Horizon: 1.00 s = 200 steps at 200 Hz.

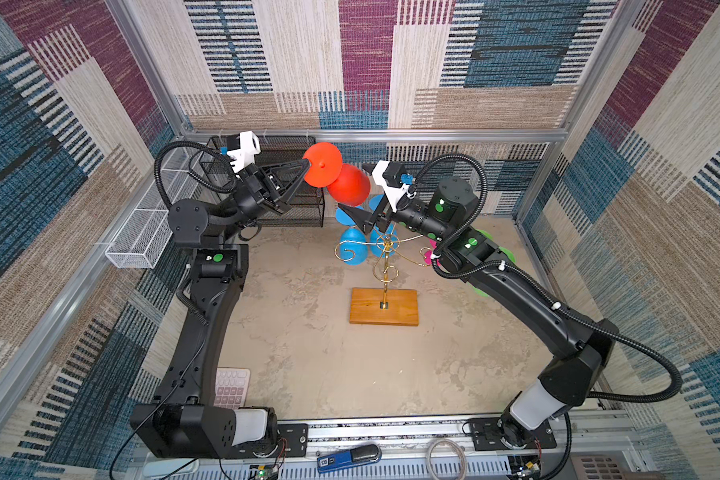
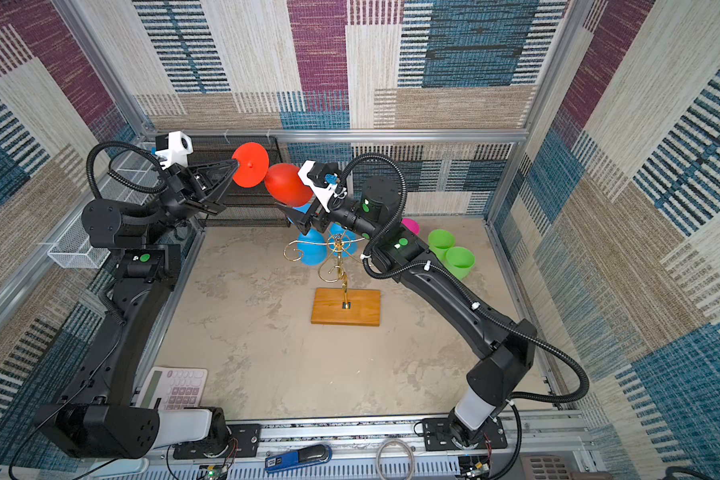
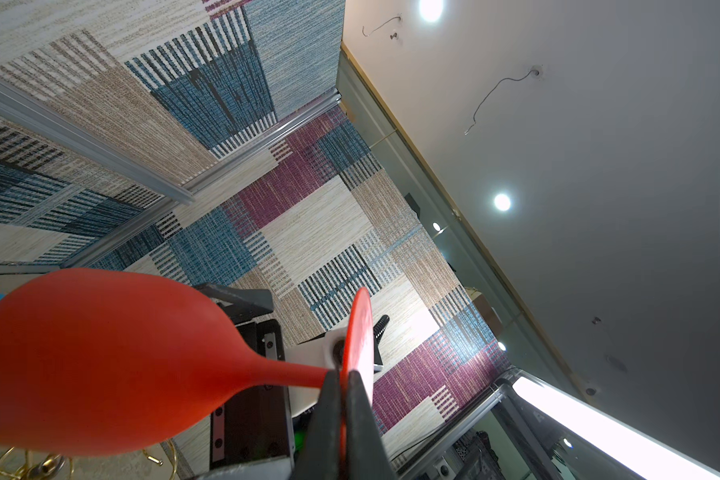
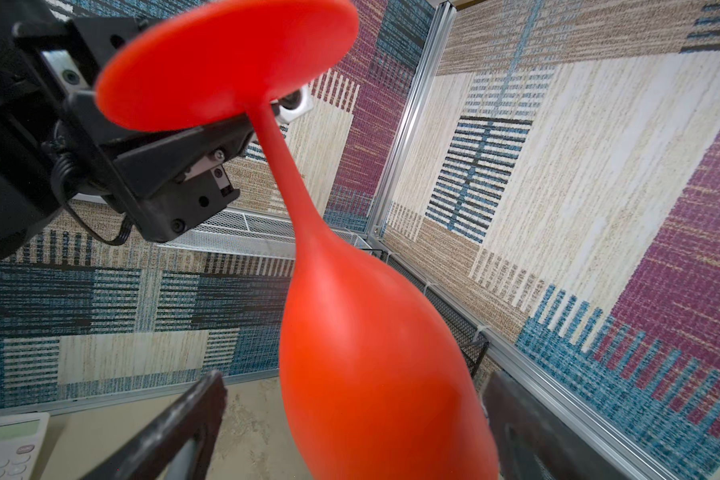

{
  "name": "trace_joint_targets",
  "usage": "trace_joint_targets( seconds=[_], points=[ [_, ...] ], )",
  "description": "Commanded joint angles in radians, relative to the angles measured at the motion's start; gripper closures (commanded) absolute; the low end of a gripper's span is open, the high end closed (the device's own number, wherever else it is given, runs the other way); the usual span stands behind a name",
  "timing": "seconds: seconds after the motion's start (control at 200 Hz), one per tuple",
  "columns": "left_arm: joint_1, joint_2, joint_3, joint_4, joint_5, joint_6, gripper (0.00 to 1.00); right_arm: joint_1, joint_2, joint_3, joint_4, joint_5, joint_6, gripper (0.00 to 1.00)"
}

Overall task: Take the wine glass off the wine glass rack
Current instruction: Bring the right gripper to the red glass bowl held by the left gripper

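The red wine glass [image 4: 370,374] fills my right wrist view, its bowl closest to the lens and its stem running up to the round foot. My left gripper [image 1: 306,165] is clenched on the rim of that foot. It holds the glass tilted in the air, foot toward the black mesh shelf [image 1: 304,208], bowl toward the right arm. My right gripper [image 1: 351,185] stands wide open with one finger on each side of the bowl; from these angles I cannot say whether either finger touches it. The glass is clear of the wine glass rack [image 1: 366,307], which stands on the worktop [image 1: 300,365] below, its gold wire arms carrying what look like blue glasses [image 1: 352,253]. Two green cups [image 2: 460,262] sit beside the right arm, and a calculator [image 2: 175,388] lies by the left arm's base.
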Motion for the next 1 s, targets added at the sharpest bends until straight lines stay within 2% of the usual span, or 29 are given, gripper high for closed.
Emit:
trace_joint_targets(
  seconds=[0.0, 0.135, 0.27, 0.531, 0.646, 0.716, 0.801, 0.891, 0.997],
  points=[
    [-0.009, 0.008, -0.003, 0.085, -0.01, -0.045, 1.0, 0.002, 0.041, 0.053, 0.009, 0.015, 0.016, 0.01],
    [-0.014, 0.008, -0.003, 0.093, -0.011, -0.052, 1.0, 0.002, 0.101, 0.138, -0.039, 0.037, 0.026, 0.01],
    [-0.017, 0.008, 0.0, 0.103, -0.007, -0.066, 1.0, 0.002, 0.122, 0.149, -0.036, 0.059, 0.03, 0.0],
    [-0.016, 0.013, -0.002, 0.112, -0.004, -0.072, 1.0, 0.004, 0.107, 0.15, -0.059, 0.038, 0.051, 0.13],
    [-0.015, 0.016, -0.002, 0.114, -0.003, -0.073, 1.0, 0.004, 0.089, 0.139, -0.066, 0.04, 0.065, 0.15],
    [-0.016, 0.019, -0.001, 0.118, -0.002, -0.072, 0.88, 0.005, 0.08, 0.141, -0.076, 0.04, 0.084, 0.17],
    [-0.015, 0.02, -0.001, 0.129, -0.004, -0.064, 0.65, 0.005, 0.068, 0.152, -0.103, 0.052, 0.111, 0.19],
    [-0.015, 0.007, -0.003, 0.108, -0.001, 0.003, 0.57, 0.005, 0.054, 0.186, -0.173, 0.097, 0.144, 0.21],
    [-0.014, -0.027, -0.009, -0.018, -0.005, 0.157, 0.51, 0.004, 0.039, 0.241, -0.29, 0.144, 0.168, 0.24]
  ],
)
